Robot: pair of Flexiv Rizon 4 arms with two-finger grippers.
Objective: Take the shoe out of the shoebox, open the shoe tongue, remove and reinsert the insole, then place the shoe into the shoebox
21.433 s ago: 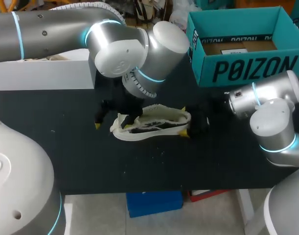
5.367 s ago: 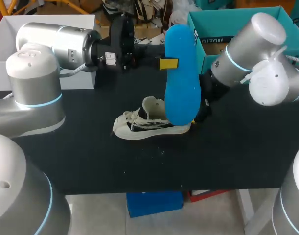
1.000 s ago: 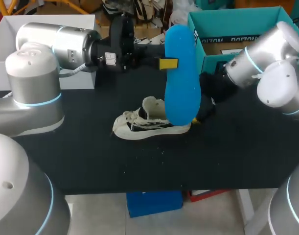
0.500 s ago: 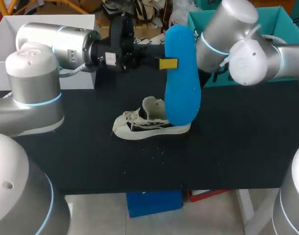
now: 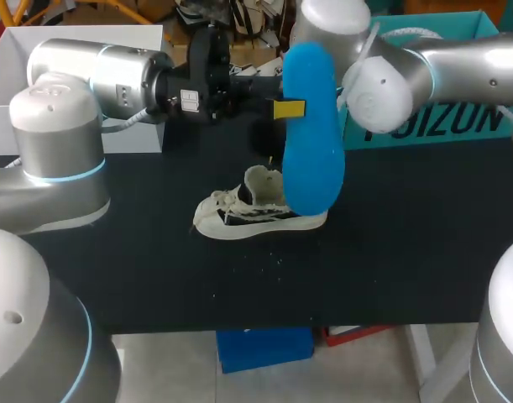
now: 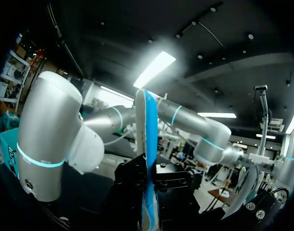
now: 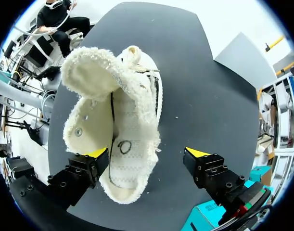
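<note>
The left pincer (image 5: 290, 109) is pressed together on the blue insole (image 5: 311, 143), pinching it near the middle; the insole hangs upright in the upper centre of the head view, its lower end just over the shoe's heel. In the left wrist view it stands edge-on between the dark fingers (image 6: 130, 185).

The right pincer (image 7: 147, 154) is spread wide above the shoe (image 7: 122, 130), one yellow tip just beside the shoe's edge, the other over bare table. Its arm comes in from the upper right, crossing in front of the teal shoebox (image 5: 458, 124) at the table's back right.

The shoe sits on its sole at the centre of the dark table (image 5: 407, 252), toe toward the left of the frame. Dark surface runs from it to the front edge and to the right edge, with a few pale specks (image 5: 277, 260) just in front. A white box (image 5: 88, 35) stands at the back left.

The shoe is cream with black side markings, its laces loose and its fuzzy tongue folded up and outward.
</note>
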